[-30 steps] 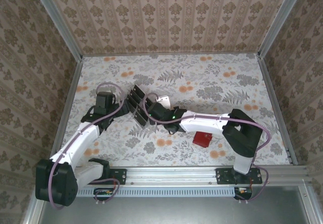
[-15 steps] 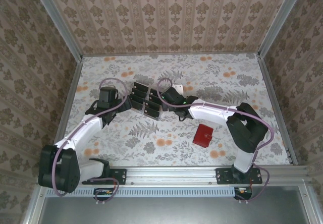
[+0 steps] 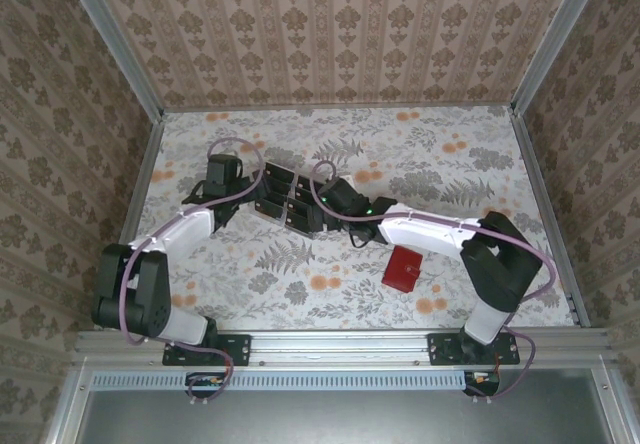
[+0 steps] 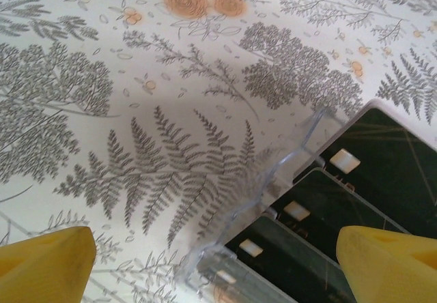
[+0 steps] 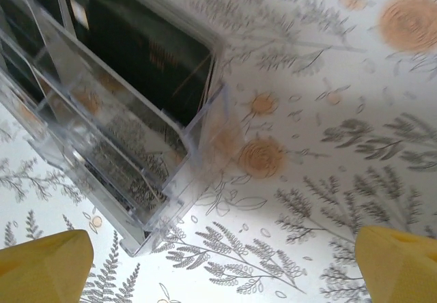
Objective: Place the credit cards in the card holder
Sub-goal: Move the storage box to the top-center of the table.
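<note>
Lying beside right end effector (image 3: 319, 207), seemingly: credit cards (image 5: 136, 50)

Lab robot cell: aluminium frame (image 3: 340, 345), wallpapered walls (image 3: 330, 34), floral tabletop (image 3: 450, 154)

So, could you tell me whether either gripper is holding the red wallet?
No, the red wallet lies flat on the table with nothing gripping it.

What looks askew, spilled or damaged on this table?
Nothing is spilled or damaged. The clear rack lies skewed to the table edges, with the black cards inside it. The red wallet lies closed, apart from it.
</note>
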Controlling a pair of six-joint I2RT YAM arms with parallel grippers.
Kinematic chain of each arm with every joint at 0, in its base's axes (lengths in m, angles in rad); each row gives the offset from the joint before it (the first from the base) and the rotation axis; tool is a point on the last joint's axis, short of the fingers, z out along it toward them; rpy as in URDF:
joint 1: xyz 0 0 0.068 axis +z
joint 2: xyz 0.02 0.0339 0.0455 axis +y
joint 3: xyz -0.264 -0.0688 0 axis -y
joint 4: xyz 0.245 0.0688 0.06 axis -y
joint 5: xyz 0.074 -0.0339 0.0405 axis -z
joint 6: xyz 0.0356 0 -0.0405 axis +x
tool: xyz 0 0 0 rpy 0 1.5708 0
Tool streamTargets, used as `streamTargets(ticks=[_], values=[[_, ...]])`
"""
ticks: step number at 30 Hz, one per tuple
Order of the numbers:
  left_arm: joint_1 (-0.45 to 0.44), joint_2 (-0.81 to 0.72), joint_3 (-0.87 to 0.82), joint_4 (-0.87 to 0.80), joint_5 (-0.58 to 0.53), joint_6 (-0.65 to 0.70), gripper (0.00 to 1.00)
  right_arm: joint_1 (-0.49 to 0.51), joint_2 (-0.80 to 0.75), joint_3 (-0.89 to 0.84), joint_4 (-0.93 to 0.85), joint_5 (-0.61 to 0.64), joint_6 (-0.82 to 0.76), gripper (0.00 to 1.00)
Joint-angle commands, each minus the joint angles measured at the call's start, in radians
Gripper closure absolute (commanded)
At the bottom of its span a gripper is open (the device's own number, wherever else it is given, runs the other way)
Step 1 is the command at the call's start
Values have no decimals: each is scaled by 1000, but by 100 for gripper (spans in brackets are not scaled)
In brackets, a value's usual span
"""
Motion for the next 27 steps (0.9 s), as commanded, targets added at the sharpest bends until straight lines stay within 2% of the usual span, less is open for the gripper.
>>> streamTargets(ticks=[1,13,27], values=[[-1,33,47,61,27,18,0,9,62,19,8,-15,22,0],[-9,97,26,211,122,-8,0,-34,130,47,1,50,19,1],[-74,170,6,324,135,-58,0,-139,139,54,-6,63,8,1]])
